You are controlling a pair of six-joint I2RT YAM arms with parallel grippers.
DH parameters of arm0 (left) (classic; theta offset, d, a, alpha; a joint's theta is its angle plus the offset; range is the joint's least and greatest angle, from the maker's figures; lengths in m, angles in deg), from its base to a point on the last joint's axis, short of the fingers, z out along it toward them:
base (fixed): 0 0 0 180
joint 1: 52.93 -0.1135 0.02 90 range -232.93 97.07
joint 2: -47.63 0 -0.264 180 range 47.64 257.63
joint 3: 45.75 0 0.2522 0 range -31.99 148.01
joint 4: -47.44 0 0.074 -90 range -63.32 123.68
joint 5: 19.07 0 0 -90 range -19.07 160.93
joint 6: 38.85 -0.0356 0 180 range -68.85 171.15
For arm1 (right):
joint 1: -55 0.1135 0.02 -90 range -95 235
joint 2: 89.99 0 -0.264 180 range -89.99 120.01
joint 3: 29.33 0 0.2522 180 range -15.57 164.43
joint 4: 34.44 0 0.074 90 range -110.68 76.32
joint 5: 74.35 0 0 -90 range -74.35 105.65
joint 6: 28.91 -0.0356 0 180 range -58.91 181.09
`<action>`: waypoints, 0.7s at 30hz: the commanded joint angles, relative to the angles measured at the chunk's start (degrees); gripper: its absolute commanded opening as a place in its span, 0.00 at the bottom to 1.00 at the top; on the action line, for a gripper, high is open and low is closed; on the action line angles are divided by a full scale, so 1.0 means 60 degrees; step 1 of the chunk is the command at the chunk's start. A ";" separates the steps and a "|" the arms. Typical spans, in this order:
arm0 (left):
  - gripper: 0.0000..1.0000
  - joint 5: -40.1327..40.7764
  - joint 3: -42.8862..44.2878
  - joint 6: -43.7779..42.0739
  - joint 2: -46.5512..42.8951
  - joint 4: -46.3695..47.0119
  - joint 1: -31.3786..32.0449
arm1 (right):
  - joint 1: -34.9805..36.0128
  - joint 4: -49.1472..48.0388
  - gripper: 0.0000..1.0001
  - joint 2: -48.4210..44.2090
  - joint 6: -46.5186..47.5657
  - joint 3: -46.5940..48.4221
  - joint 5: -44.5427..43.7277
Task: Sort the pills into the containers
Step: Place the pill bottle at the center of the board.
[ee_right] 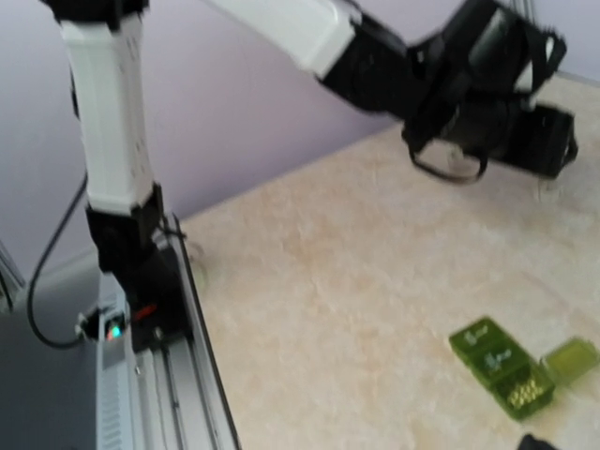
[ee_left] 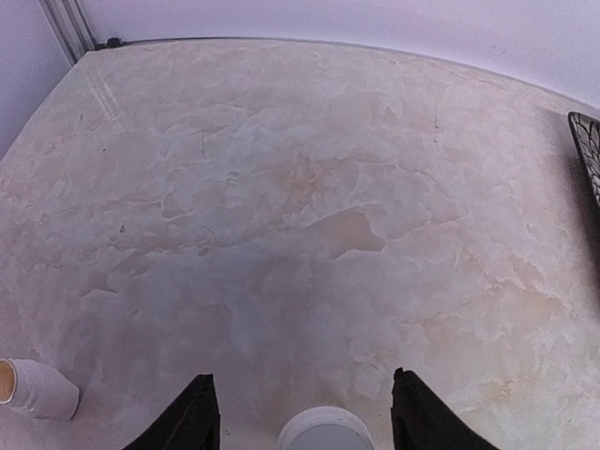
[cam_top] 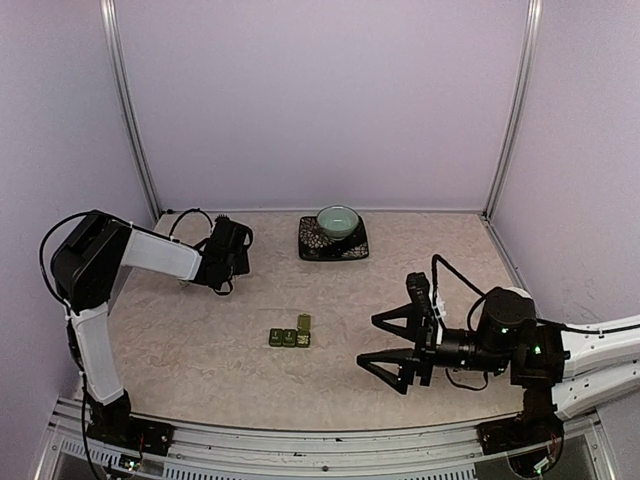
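— Where are the containers (cam_top: 290,336)?
— Mid-table: one green strip, three compartments (one lid flipped up).
— And the two pincers?
— Left gripper (ee_left: 302,377) spread, well apart from it; right gripper (cam_top: 368,340) spread wide, near the strip.
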 commanded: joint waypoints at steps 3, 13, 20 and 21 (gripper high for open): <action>0.77 -0.0038 -0.0399 0.0322 -0.1085 0.0042 -0.0025 | -0.0593 -0.0248 1.00 0.0604 -0.0191 0.0271 0.0513; 0.99 -0.0774 -0.1540 0.1265 -0.4095 -0.1085 0.1188 | -0.3019 -0.1144 1.00 0.2293 -0.1292 0.0677 0.3504; 0.99 -0.1005 -0.2850 0.2221 -0.5507 -0.1658 0.2568 | -0.4379 -0.1922 1.00 0.4024 -0.1907 0.1408 0.5226; 0.99 -0.1081 -0.3053 0.2365 -0.5627 -0.1686 0.2655 | -0.4548 -0.2113 1.00 0.4349 -0.2067 0.1505 0.5476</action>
